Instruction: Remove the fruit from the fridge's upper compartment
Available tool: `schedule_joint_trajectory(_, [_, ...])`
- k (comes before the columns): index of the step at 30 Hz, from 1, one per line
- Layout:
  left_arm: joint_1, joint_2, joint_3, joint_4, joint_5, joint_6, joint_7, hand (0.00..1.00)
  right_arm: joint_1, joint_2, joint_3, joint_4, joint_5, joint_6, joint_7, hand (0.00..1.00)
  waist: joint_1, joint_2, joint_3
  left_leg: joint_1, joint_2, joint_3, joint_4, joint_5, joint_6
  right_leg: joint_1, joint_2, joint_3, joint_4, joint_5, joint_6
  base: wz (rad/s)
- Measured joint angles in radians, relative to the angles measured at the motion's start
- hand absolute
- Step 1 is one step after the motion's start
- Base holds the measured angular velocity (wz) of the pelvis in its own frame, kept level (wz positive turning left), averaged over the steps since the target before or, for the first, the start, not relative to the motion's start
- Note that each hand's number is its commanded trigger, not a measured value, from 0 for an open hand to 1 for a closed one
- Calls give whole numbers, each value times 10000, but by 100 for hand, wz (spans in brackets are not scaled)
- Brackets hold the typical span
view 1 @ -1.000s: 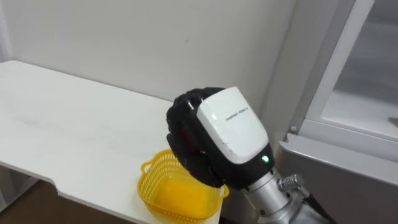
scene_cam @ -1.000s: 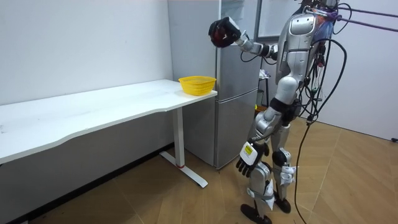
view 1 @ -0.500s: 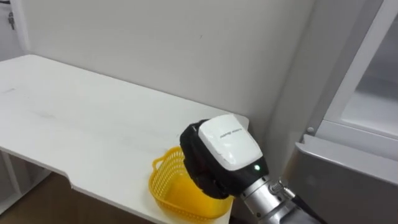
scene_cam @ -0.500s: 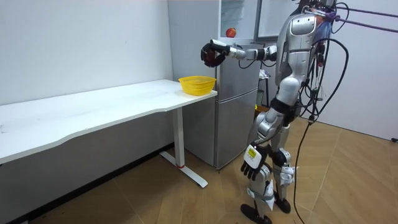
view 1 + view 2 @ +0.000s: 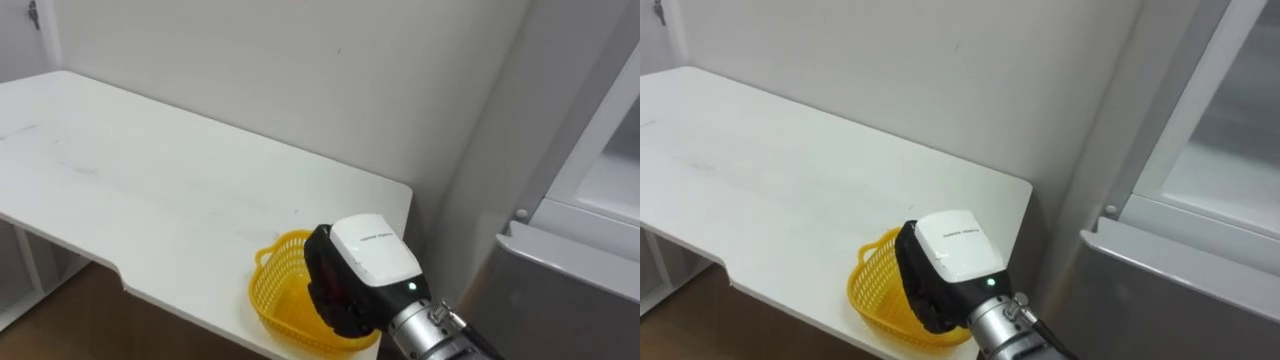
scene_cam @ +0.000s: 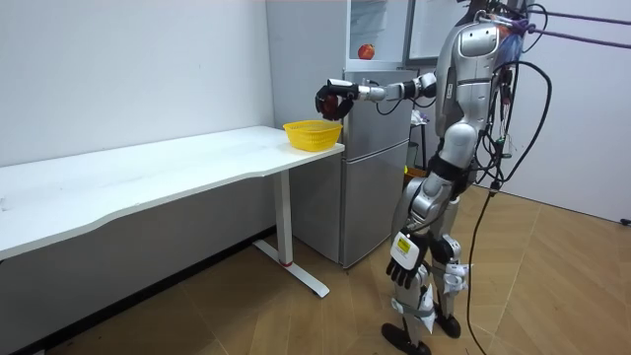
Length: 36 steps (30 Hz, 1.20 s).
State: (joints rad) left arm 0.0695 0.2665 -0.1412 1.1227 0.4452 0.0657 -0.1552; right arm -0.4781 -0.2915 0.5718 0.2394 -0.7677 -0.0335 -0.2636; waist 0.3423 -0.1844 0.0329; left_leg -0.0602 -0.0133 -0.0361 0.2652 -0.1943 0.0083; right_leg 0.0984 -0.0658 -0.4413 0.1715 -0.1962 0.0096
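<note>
Hovering above the yellow basket point(image 5: 272, 302) at the table's point(image 5: 150, 200) corner beside the fridge point(image 5: 570, 300), the right hand point(image 5: 365, 272) shows its back, so I cannot tell whether it grips anything.

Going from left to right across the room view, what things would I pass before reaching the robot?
White table → yellow basket → grey fridge. The right hand overlaps the basket, so it is left out.

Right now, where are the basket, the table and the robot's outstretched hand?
basket point(image 5: 268, 295): left eye view, its left wall.
table point(image 5: 150, 205): left eye view, bare top.
right hand point(image 5: 370, 258): left eye view, white back.
</note>
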Motion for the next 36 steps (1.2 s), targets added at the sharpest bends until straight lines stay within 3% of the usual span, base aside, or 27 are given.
schedule_joint_trajectory(15, [105, -12, 9, -25, 23, 151, 166, 0, -8, 3, -15, 584, 268, 39, 189, 100, 202, -30, -35, -160, 5, -10, 73, -2, 0, -98, 17, 3, 16, 2, -3, 0])
schedule_joint_trajectory(16, [98, -12, 9, -29, 78, 155, 161, 0, -9, 3, -15, 584, 342, 39, 198, 72, 201, -30, -35, -180, 5, -18, 70, -3, 0, -106, 21, 11, 16, 2, -3, 0])
schedule_joint_trajectory(17, [93, -11, 10, -30, 79, 158, 162, 0, -8, 3, -15, 584, 352, 43, 203, 3, 201, -30, -35, -191, 5, -24, 70, -3, -1, -107, 22, 11, 17, 2, -3, 0])
schedule_joint_trajectory(36, [106, 14, 16, -41, 76, 174, 161, 0, -31, 2, -16, 581, 402, 26, 230, 0, 213, -102, -93, -161, 0, -82, 73, -1, -1, -85, 29, 30, 18, 3, -5, 0])
